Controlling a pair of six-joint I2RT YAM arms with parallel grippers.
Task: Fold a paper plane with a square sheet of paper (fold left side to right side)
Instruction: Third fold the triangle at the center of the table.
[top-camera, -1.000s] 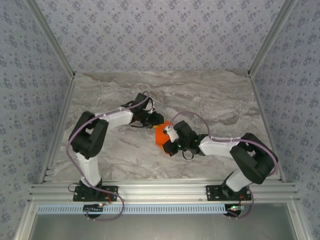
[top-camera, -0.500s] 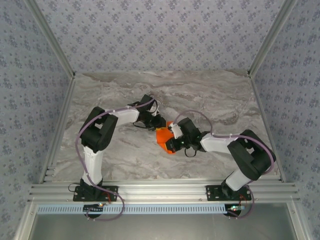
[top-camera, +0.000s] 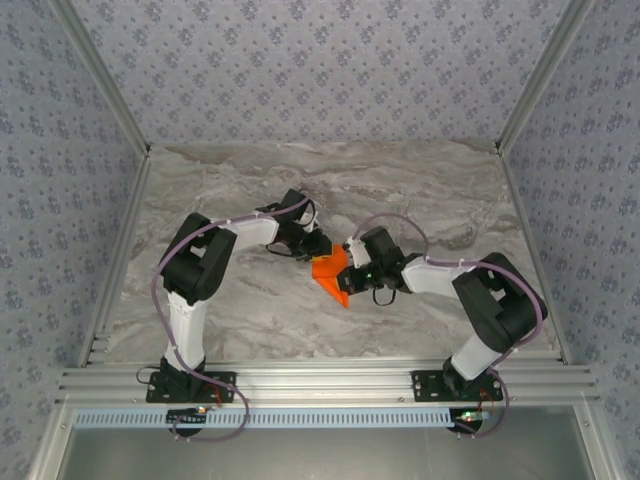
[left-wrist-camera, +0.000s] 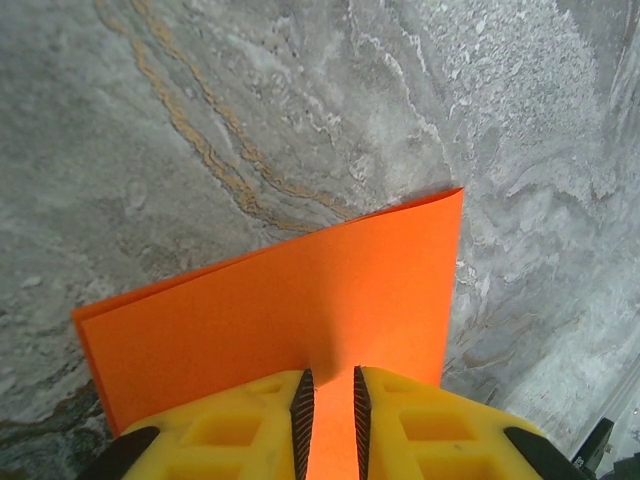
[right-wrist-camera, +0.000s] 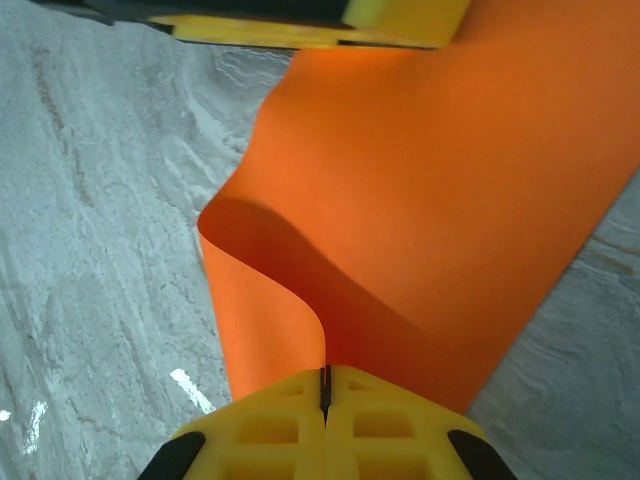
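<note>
Lying part-folded on grey marble tabletop: bright orange square sheet of paper; right gripper clamped on its curled edge; left gripper jaws narrowly apart.

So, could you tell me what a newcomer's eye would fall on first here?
The bright orange sheet of paper sits at the middle of the grey marble table. The right fingers are shut on its buckled edge, while the left fingers stand slightly apart at the opposite side.

Left end effector slightly parted, right end effector clamped.
</note>
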